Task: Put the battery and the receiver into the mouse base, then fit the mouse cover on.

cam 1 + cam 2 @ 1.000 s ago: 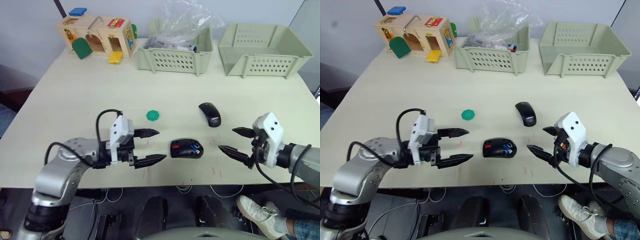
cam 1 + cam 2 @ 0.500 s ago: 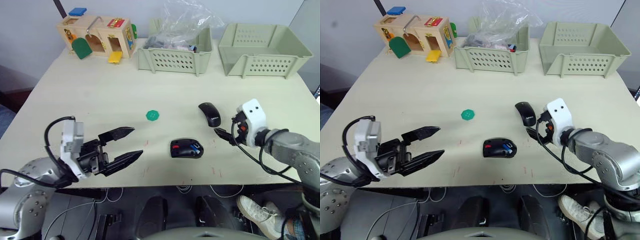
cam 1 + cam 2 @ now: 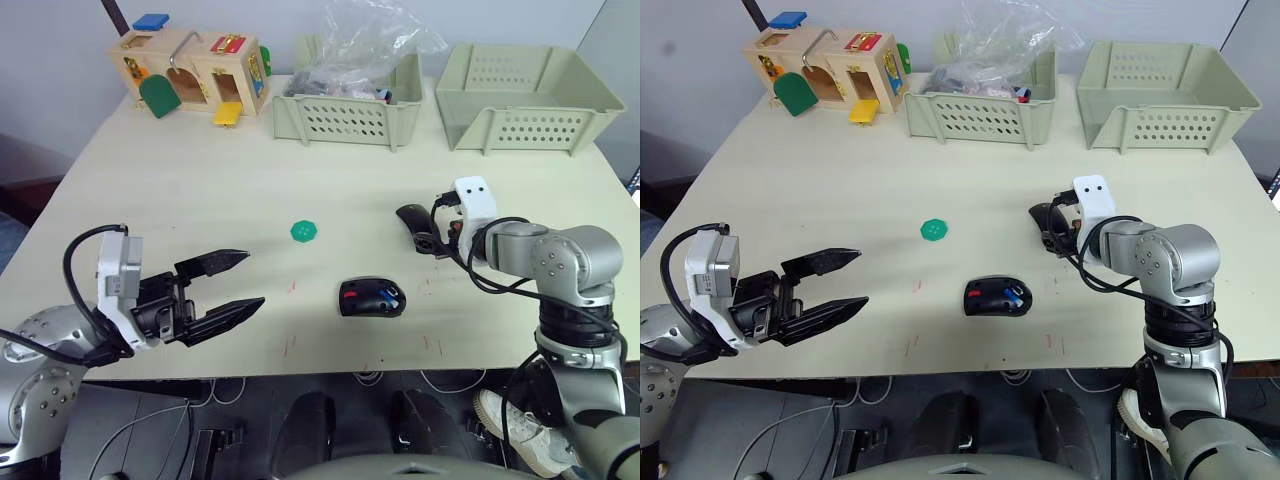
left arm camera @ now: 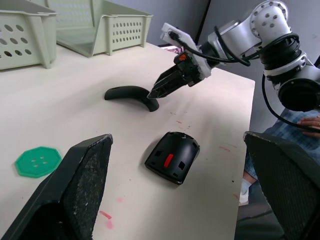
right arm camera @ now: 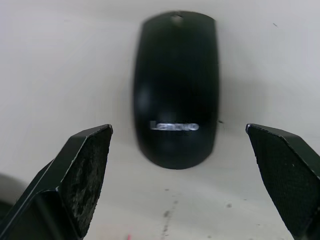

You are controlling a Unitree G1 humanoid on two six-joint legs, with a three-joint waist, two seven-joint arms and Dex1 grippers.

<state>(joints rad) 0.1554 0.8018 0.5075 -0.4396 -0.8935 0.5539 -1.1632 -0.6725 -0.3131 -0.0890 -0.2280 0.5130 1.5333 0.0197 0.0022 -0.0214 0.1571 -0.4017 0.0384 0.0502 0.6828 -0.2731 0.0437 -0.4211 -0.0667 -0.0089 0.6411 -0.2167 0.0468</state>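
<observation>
Glossy black mouse cover (image 5: 175, 90) flat on worktop (image 3: 200, 190), right of centre, framed between spread fingers of right claw (image 5: 180, 170). Risks skidding off the slick shell if closed unevenly. Mouse base (image 3: 373, 297) lower centre, battery (image 3: 393, 296) inside. Left claw (image 3: 238, 282) released, idle lower left.

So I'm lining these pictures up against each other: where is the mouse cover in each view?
Left eye view: mouse cover, right of centre, at the right gripper.
Right eye view, same spot.
Left wrist view, upper middle, gripper tips touching it.
Right wrist view, centred between open fingers.
Shared landmark: the mouse base, nearer the robot.
</observation>
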